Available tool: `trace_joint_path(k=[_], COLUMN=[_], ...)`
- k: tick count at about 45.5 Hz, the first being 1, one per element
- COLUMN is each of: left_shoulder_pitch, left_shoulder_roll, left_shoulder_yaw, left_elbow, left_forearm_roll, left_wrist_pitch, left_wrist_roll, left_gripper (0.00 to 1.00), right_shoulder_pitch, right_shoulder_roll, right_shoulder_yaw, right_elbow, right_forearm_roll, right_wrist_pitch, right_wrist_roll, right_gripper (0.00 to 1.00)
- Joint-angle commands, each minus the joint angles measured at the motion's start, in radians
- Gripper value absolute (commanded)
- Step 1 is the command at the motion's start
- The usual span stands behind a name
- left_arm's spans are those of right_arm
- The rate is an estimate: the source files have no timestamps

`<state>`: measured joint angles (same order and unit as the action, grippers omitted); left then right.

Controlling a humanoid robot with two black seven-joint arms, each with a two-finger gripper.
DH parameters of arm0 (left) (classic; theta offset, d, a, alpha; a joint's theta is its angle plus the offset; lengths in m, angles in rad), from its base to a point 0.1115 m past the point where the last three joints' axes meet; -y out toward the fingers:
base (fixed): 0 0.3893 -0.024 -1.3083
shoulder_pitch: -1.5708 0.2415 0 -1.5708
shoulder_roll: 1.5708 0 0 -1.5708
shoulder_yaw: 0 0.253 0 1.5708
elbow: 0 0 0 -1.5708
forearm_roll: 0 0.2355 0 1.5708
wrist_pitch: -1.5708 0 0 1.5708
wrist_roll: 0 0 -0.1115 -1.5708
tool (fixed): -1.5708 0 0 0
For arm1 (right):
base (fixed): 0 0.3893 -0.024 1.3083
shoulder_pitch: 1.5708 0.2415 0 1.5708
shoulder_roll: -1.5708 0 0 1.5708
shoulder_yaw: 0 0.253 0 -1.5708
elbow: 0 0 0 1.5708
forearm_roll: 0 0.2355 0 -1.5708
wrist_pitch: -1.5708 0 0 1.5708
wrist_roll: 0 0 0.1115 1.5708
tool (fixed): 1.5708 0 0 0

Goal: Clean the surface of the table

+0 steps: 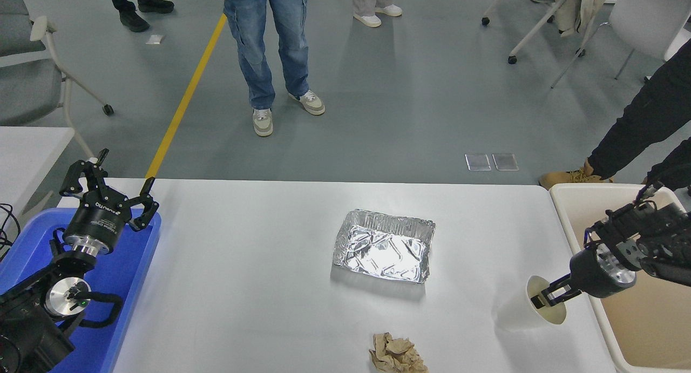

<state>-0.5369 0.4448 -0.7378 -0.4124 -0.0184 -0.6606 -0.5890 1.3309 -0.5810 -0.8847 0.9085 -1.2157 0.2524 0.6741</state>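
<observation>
Nearest, crumpled brown paper point(398, 353) lies on the table surface point(243, 276); right of it, the right gripper point(551, 296) pinches the white paper cup point(532, 309) rim. Probably mid-carry: next, swing it over the beige bin point(572, 200). Farther off sits a foil tray point(384, 245); the left gripper point(108, 187), spread, hovers far left.

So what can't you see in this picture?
- Head view: the beige bin runs past the right and bottom edges, and the right arm covers part of its inside.
- The right gripper pinches the white cup rim; one finger hides inside the cup.
- The crumpled brown paper is cut by the bottom edge.
- The standing people are cut off at the top.
</observation>
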Motion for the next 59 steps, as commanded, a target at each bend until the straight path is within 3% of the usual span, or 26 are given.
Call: trace_joint_path(k=[1,30,44,59], left_shoulder_pitch=[0.000,0.000,0.000,0.000], left_shoulder_roll=[0.000,0.000,0.000,0.000], left_shoulder_yaw=[0.000,0.000,0.000,0.000], left_elbow=[0.000,0.000,0.000,0.000], left_forearm_roll=[0.000,0.000,0.000,0.000], left_wrist_pitch=[-0.001,0.000,-0.001,-0.001], left_wrist_roll=[0.000,0.000,0.000,0.000], left_gripper=[1.00,1.00,1.00,1.00], right_shoulder_pitch=[0.071,0.174,0.122,-0.045], right_shoulder_roll=[-0.026,-0.054,-0.048,-0.031], right_shoulder_yaw=[0.007,0.061,0.059,0.059], right_elbow=[0.006,-0.135,-0.397,-0.733], right_forearm_roll=[0.008,0.358,0.611,0.748], right_wrist_pitch=[0.001,0.010,0.054,0.105], right_wrist_roll=[0.044,0.084,0.078,0.064], right_gripper=[0.00,0.00,0.00,0.00])
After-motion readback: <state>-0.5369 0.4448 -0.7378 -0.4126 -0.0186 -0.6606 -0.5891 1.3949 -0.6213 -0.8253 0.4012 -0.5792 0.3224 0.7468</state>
